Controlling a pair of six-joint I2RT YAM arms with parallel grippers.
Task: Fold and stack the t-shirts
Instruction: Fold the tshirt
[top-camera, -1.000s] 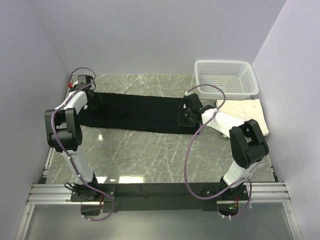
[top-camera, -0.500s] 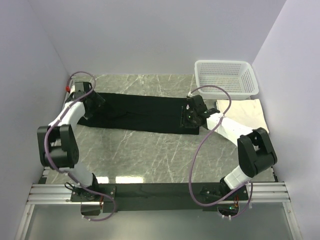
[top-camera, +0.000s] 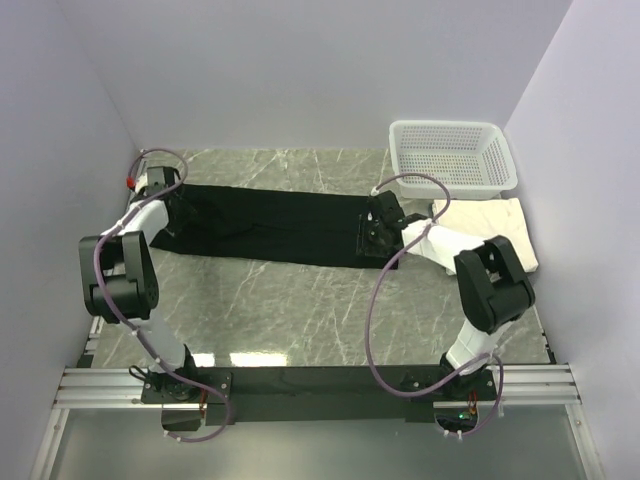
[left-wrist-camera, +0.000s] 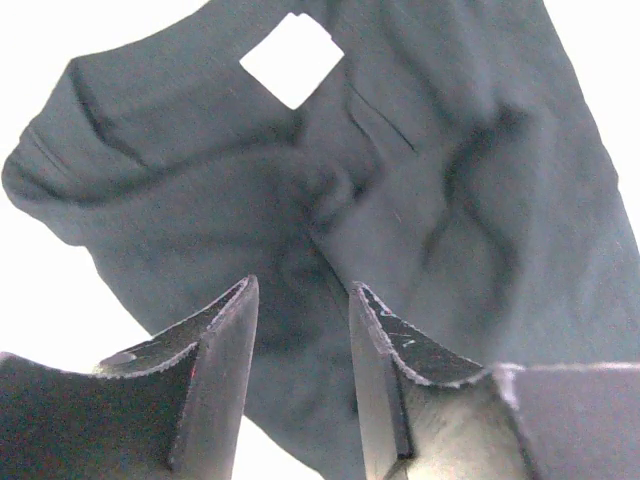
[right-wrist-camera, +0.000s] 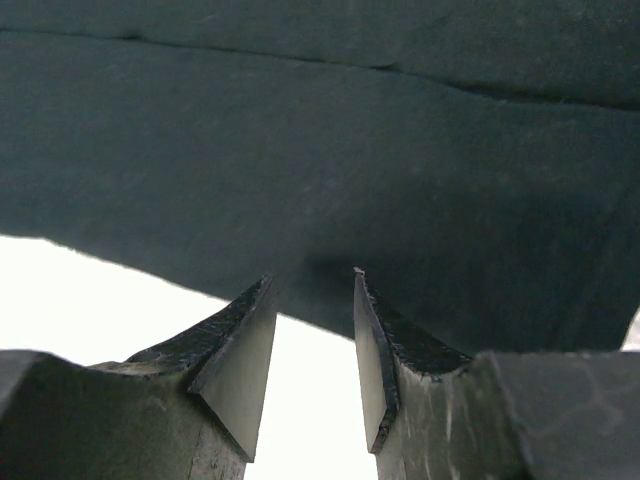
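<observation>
At the near edge of the marble-patterned tabletop (top-camera: 300, 310) both arms are bolted side by side, and each reaches out toward the far half. Beyond the bare middle, the black t-shirt (top-camera: 280, 225) lies stretched in a long band from left to right across the tabletop. The left hand (top-camera: 172, 207) sits over the shirt's left end; from the left wrist its fingers (left-wrist-camera: 225, 340) stand moderately apart above rumpled black cloth, where a white label (left-wrist-camera: 292, 58) shows farther off, and no cloth is clearly clamped between them. The right hand (top-camera: 372, 238) is at the shirt's right end; from the right wrist its fingers (right-wrist-camera: 245, 340) also stand moderately apart, their tips at the cloth's near edge with bright tabletop showing in the gap. Just right of that end, the cream-white t-shirt (top-camera: 500, 225) lies in a flat bundle near the right wall, partly hidden by the right arm. Behind it, at the far right corner, stands a white mesh basket (top-camera: 500, 170).
</observation>
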